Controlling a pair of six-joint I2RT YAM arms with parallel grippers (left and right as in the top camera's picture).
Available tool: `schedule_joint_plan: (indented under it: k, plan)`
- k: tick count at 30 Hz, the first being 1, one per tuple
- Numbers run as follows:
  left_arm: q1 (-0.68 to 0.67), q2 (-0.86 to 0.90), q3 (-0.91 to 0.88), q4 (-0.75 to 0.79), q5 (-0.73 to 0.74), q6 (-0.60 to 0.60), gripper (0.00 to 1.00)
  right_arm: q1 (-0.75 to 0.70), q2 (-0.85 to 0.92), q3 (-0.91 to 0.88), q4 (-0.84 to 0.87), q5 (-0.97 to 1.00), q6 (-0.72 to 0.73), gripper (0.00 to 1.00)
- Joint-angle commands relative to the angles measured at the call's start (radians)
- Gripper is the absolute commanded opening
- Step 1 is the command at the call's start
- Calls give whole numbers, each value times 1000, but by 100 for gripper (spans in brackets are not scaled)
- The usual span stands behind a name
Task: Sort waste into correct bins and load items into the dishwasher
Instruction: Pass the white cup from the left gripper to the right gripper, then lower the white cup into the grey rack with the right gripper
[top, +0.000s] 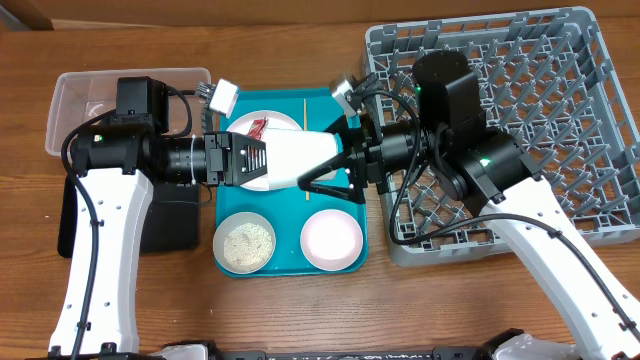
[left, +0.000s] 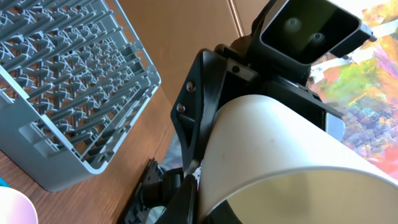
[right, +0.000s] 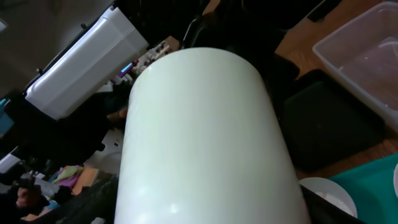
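Brown wood table (top: 300, 320) fills the overhead view, bare along its near edge. My left claw (top: 262, 160) and right claw (top: 318, 162) meet above the teal tray (top: 290, 268). The cup (top: 295, 155) lies sideways in the air between them, its wide end toward the left claw. On the tray sit the plate (top: 275, 120) with the wrapper (top: 258, 127), a chopstick (top: 303, 108), a rice bowl (top: 245, 243) and a second bowl (top: 332, 240). The tub (top: 85, 105) and black tray (top: 175, 225) lie at the left, the tray partly under my left arm. The rack (top: 560, 120) stands just beside the teal tray's right edge.

From my left wrist, the cup's mouth is close to the lens. A right finger (left: 198, 118) lies flat against its wall, so my right claw is pinching the cup. My left claw is shut. Open wood separates us from the rack's corner.

From my right wrist, the cup's wall hides my own fingers. Past it at the right are the tub, the black tray and a corner of the teal tray.
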Motion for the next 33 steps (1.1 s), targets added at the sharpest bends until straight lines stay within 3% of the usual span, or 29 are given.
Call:
schedule_joint_plan:
  k: [1, 10, 12, 14, 16, 17, 24, 29, 33]
  plan:
    - [-3, -2, 8, -6, -49, 33, 4, 6, -11, 7, 33, -23, 28, 79]
    - [-3, -2, 8, -6, -49, 33, 5, 3, -11, 7, 54, -23, 43, 62]
    - [-3, -2, 8, -6, -49, 33, 11, 3, -11, 7, 54, -22, 43, 61]
    - [-3, -2, 8, -6, -49, 33, 35, -2, -13, 7, 50, -10, 43, 61]
    - [-3, -2, 8, -6, -54, 33, 66, -18, -19, 7, 15, 51, 43, 61]
    - [-3, -2, 8, -6, -61, 32, 100, -32, -26, 7, -18, 103, 42, 60]
    - [-3, -2, 8, -10, -175, -2, 100, -202, -125, 11, -406, 641, 53, 60]
    - [-3, -2, 8, 2, -218, -3, 100, -215, -153, 10, -728, 1090, 189, 60]
    - [-3, -2, 8, 32, -256, -52, 100, -182, -125, -13, -907, 1253, 317, 60]
